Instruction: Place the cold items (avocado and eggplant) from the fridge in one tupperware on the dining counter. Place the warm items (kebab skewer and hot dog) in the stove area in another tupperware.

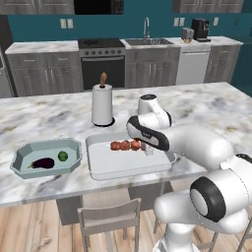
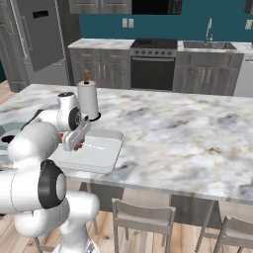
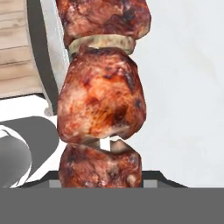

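Note:
A kebab skewer (image 1: 125,145) of browned meat chunks lies low over the white tupperware (image 1: 106,165) on the dining counter. My gripper (image 1: 146,147) is shut on its right end. In the hand view the kebab skewer (image 3: 100,105) runs top to bottom, very close, above the tupperware's pale floor (image 3: 188,87). To the left, a teal tupperware (image 1: 22,160) holds the dark eggplant (image 1: 43,163) and the green avocado (image 1: 63,156). From the right base view my gripper (image 2: 74,141) hangs over the white tupperware (image 2: 101,153). The hot dog is out of view.
A paper towel roll (image 1: 102,106) stands just behind the white tupperware. Stools (image 1: 109,219) sit under the counter's near edge. Stove (image 1: 102,61), sink (image 1: 146,42) and coffee machine (image 1: 200,29) line the back wall. The fridge (image 2: 42,34) stands at the far left.

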